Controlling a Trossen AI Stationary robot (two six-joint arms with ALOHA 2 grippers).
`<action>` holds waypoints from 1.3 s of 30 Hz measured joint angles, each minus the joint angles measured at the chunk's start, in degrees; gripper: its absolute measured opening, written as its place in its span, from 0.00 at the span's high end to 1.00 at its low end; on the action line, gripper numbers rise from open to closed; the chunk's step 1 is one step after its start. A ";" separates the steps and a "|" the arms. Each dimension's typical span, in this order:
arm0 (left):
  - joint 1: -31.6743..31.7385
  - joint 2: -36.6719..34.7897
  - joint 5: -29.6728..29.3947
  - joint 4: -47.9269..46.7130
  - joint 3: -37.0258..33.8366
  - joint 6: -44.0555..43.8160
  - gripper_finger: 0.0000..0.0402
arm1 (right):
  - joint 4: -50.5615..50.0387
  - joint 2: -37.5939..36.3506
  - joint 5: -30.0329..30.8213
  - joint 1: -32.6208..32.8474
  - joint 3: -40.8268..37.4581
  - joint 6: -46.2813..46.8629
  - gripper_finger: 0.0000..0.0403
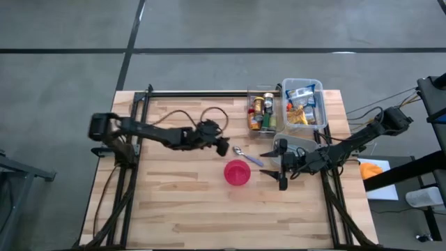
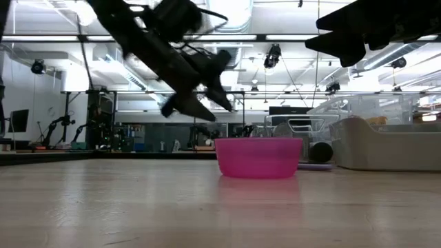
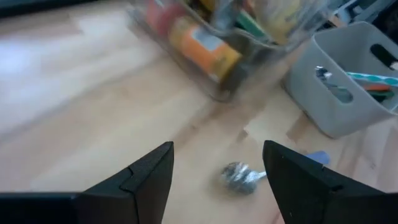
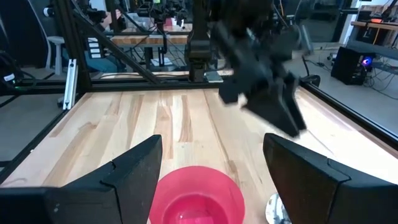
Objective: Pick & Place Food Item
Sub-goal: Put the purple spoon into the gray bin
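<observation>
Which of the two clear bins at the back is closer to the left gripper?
The smaller bin holding jars and cans; it sits left of the bigger snack bin, nearer the left gripper.

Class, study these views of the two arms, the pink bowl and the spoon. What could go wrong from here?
1. The left hand hangs open right beside the spoon; a low pass might knock it away.
2. The right hand hovers open close to the pink bowl and could push it.
</observation>
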 joint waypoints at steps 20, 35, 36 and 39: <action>1.15 -51.03 5.32 -5.39 -27.30 12.52 0.38 | -1.39 0.00 -0.01 0.01 0.00 0.00 0.32; 1.15 -55.95 5.34 -5.73 -30.83 13.54 0.38 | -1.31 0.00 0.00 0.00 -0.01 0.01 0.32; 1.12 -55.95 5.33 -5.70 -30.95 13.67 0.38 | -1.31 0.00 0.00 0.02 -0.01 0.01 0.32; 1.12 -55.92 5.30 -5.62 -31.44 12.84 0.38 | -1.31 0.00 0.00 0.01 -0.01 0.01 0.32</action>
